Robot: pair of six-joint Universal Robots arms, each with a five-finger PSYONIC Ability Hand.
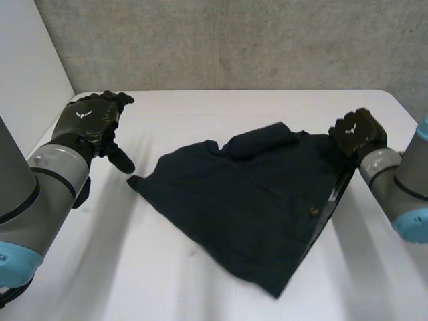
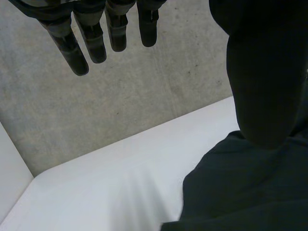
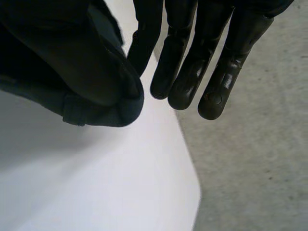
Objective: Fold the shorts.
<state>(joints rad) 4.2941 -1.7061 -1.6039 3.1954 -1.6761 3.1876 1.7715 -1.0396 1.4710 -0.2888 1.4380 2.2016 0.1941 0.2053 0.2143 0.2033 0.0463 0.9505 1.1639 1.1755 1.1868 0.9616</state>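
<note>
Shorts [image 1: 254, 207]: dark cloth is laid flat on the white table [image 1: 167, 281], to the right of its middle in the head view. One corner is pointed at the near edge, a thicker bunched part is seen along the far edge, and a small brass-coloured stud [image 1: 312, 212] is seen near the right-hand border.

Left hand [image 1: 90, 120]: is held above the table, near the left corner of the shorts and apart from it.

Left hand's state: its fingers [image 2: 91, 43] are seen straight and slightly spread in the left wrist view. The thumb [image 2: 260, 96] is held well away from them above the cloth, and nothing is gripped.

Right hand [image 1: 358, 134]: is placed at the far right corner of the shorts.

Right hand's state: in the right wrist view its fingers are seen straight and side by side. A rolled, hemmed edge of the shorts is seen beside them on the thumb side. The cloth is pinched between the thumb and index finger; whether the thumb is covered by the cloth cannot be told.

Backdrop: a grey concrete wall [image 1: 234, 40] is seen behind the table.
</note>
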